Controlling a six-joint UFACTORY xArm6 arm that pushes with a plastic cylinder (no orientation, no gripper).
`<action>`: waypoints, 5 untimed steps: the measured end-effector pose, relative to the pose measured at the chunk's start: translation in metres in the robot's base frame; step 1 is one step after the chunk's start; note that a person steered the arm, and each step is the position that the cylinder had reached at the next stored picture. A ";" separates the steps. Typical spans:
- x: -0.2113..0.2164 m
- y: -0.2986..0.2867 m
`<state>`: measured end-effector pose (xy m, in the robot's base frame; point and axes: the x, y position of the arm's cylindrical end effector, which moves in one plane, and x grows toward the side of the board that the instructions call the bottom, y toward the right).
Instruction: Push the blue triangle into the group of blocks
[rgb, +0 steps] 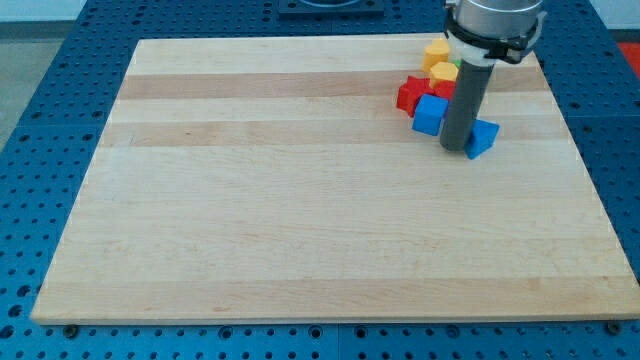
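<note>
Most of the push looked done: blue triangle (484, 137) sat near the board's (300, 230) top right, just beside the group, with only a sliver of gap to the blue cube (430, 114). Had my tip (455, 150) planted against the triangle's left side, between it and the cube. No pincer on this rod, so nothing clenched or released. Red star (408, 93), yellow blocks (436, 52) clustered above. Remaining, by judgement: coming round to the triangle's right and nudging it leftward into contact.

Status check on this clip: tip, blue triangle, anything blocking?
My tip down on the board, touching the blue triangle from the view's left. Triangle sits just right of the group, near the blue cube. The rod stands between them.
</note>
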<state>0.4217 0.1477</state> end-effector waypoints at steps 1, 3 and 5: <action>0.056 0.001; 0.045 0.018; 0.015 0.019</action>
<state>0.4364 0.1665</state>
